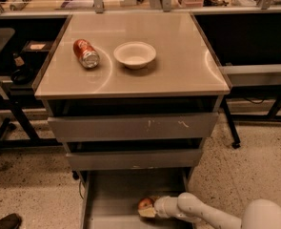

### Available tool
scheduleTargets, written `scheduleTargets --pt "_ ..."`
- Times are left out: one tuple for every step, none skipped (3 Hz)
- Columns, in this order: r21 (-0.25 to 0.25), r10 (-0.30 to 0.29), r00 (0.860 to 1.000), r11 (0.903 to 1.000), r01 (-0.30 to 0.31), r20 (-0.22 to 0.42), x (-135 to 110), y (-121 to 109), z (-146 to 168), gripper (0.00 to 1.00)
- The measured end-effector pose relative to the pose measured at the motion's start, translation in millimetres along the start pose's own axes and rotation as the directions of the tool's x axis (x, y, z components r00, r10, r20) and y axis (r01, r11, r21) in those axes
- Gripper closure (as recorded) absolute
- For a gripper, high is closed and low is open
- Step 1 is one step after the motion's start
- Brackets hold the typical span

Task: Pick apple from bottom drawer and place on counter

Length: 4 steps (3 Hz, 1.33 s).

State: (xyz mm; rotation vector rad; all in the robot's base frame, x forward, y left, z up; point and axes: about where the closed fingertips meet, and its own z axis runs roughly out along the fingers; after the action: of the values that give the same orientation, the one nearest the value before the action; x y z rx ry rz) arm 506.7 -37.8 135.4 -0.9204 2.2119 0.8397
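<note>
The bench (pixel 178 70) fills the upper middle of the frame, a glossy beige top with a thin dark rim. Under it sit three grey drawers. The top drawer (pixel 130 127) and the middle drawer (pixel 130 159) are each pulled out a little, with a dark gap above each front, and the top front has pale scratches. The bottom drawer (pixel 111 199) is pulled out much further, toward the lower edge of the frame, and its flat grey floor is visible from above.

A white arm (pixel 211 213) enters from the lower right corner and reaches left into the bottom drawer.

On the bench, a white bowl (pixel 135 54) stands upright a little left of the middle. A red can (pixel 85 53) lies on its side near the bowl, to its left, not touching it.

The pincer (pixel 148 210) is low in the bottom drawer, at the right part of the drawer floor, near the lower edge of the frame. It is touching the apple (pixel 145 204). How far it is open I cannot tell, and I cannot tell if it really grips the fruit.

The apple is red. It is in the bottom drawer, at the tip of the pincer, on its upper left side.
</note>
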Motion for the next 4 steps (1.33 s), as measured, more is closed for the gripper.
scheduleTargets --pt "-0.002 0.000 1.000 1.0000 0.000 -0.003 -2 4 2 1.00" --pt "0.010 0.034 0.999 0.9994 -0.034 0.002 -20 12 -9 1.00" --pt "0.029 0.071 0.997 0.9971 -0.070 -0.007 -46 27 -27 1.00" --pt "0.049 0.090 0.996 0.9948 -0.090 -0.004 -70 41 -47 1.00"
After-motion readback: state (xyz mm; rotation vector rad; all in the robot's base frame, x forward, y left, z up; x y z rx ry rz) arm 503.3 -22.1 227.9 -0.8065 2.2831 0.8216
